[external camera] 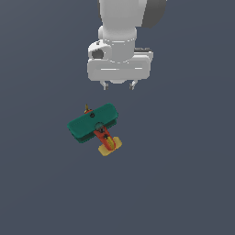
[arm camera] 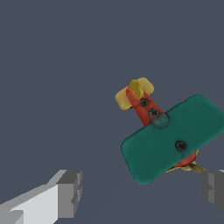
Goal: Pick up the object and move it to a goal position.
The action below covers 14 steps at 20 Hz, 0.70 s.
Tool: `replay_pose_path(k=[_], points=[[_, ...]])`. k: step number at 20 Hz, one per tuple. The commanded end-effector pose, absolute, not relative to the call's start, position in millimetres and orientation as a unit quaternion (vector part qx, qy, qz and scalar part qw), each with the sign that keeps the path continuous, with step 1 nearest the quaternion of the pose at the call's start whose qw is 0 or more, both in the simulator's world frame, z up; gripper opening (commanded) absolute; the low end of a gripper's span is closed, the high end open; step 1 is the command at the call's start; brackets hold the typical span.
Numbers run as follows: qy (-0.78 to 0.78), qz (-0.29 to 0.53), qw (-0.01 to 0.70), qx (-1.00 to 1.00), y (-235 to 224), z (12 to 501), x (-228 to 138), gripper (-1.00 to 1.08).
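The toy biplane [external camera: 95, 125] lies on the dark grey floor, with teal-green wings, a red-orange body, a yellow tail and a small brownish nose. My gripper [external camera: 119, 85] hangs from the white arm, above and behind the plane toward the exterior view's right, with its jaws open and empty. In the wrist view the plane [arm camera: 173, 138] lies flat with its tail pointing away, and its brownish nose is close to one grey fingertip [arm camera: 213, 190]. The other fingertip [arm camera: 70, 193] stands well apart from it. My gripper [arm camera: 142, 192] touches nothing.
The plain dark grey floor [external camera: 183, 183] lies all around the plane. No other objects show in either view.
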State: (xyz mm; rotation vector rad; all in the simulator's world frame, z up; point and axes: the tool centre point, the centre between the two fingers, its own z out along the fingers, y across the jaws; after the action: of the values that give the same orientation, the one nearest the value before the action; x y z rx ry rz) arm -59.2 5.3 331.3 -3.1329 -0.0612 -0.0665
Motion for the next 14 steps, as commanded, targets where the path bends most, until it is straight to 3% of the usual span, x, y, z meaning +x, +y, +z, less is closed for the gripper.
replay_pose_path(k=[1, 14], points=[[-0.020, -0.021, 0.004, -1.000, 5.3, 331.3, -59.2, 0.28], [-0.014, -0.037, 0.007, -0.999, -5.7, 346.9, -57.3, 0.28]])
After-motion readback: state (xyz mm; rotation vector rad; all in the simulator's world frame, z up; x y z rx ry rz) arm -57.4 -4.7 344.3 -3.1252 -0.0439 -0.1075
